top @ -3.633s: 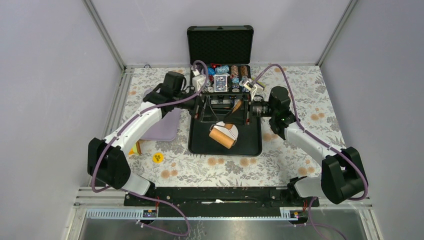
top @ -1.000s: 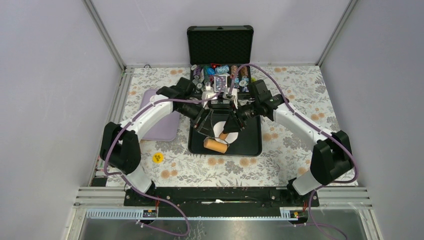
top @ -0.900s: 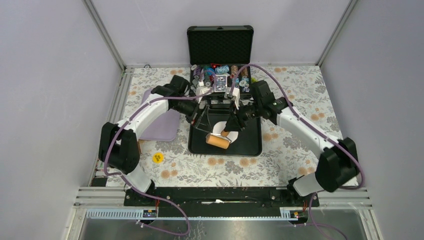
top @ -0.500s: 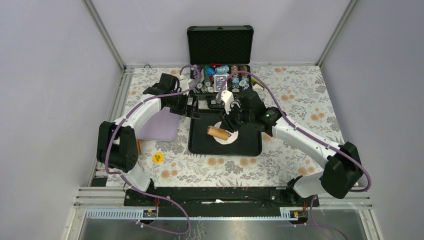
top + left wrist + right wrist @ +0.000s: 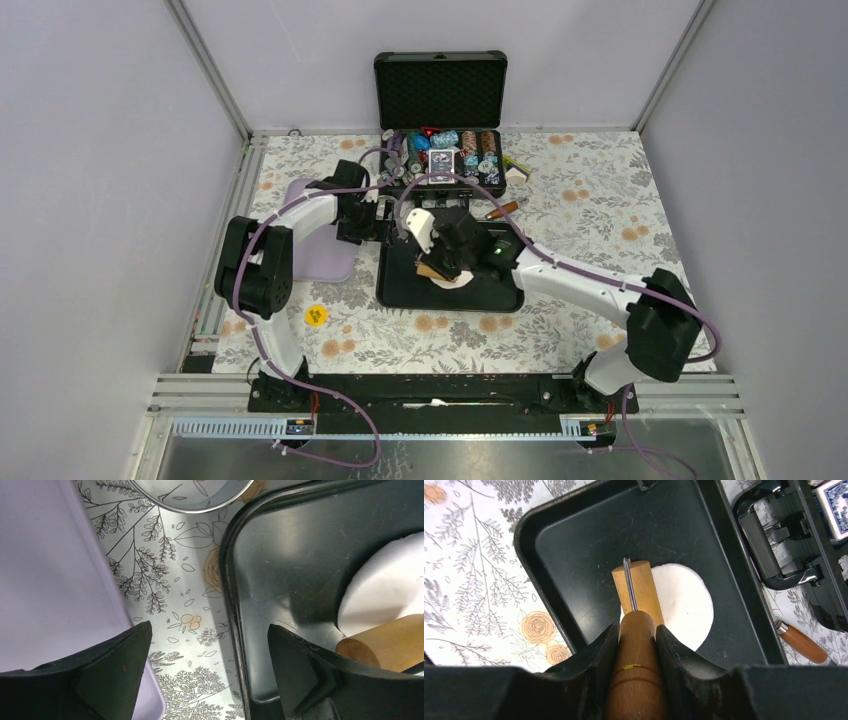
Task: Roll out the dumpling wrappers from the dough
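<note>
The dough is a flat, round white pat in the black tray. A wooden roller rests across its left part, and my right gripper is shut on the roller's wooden handle. From above, the right gripper reaches across the tray with the roller on the dough. My left gripper is open and empty, straddling the tray's left rim; the dough and the roller end lie to its right. From above, the left gripper sits at the tray's far left corner. Dumpling wrappers are out of view.
A lilac board lies left of the tray, and a steel ring cutter sits on the cloth beyond my left fingers. An open black case of small items stands behind the tray. A wooden-handled tool lies at the back right.
My left gripper drew back left to the tray's rim. The right arm came down over the tray, lowering the roller onto the dough.
</note>
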`<state>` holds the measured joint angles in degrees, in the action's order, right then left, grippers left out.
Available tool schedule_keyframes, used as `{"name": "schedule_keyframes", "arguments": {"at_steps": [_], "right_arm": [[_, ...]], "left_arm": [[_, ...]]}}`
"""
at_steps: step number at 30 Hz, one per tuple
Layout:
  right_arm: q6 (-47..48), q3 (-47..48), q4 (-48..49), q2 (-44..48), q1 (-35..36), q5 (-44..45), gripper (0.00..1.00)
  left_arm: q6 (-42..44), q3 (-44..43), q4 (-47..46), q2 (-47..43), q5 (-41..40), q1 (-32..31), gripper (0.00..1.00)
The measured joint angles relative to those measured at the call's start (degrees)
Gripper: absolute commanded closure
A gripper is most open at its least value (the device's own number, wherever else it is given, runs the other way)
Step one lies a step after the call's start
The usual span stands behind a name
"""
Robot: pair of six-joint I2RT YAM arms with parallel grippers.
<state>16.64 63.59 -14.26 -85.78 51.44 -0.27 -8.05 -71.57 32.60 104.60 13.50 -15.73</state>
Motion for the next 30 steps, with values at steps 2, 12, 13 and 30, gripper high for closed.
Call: {"name": "schedule_keyframes", "arguments": {"at_steps": [2, 12, 13, 30], "right_arm": [[0.68, 0.0, -0.11, -1.44, 1.97, 2.93, 1.0], [2.67, 0.33, 1.55, -4.37, 4.76, 12.31, 1.0], [2.75, -0.04, 2.21, -4.37, 4.76, 12.85, 1.0], [4.59, -1.51, 0.68, -1.88, 5.05, 8.26, 1.0]], "left_arm": [[-0.83, 0.0, -0.02, 1.05, -0.28, 0.0, 0.14], [-4.5, 0.0, -1.25, 2.6, -1.57, -0.92, 0.67], [-4.92, 0.0, -1.49, 2.8, -1.53, -1.22, 0.73], [-11.96, -0.02, -3.93, 4.39, -5.42, -3.15, 1.0]]}}
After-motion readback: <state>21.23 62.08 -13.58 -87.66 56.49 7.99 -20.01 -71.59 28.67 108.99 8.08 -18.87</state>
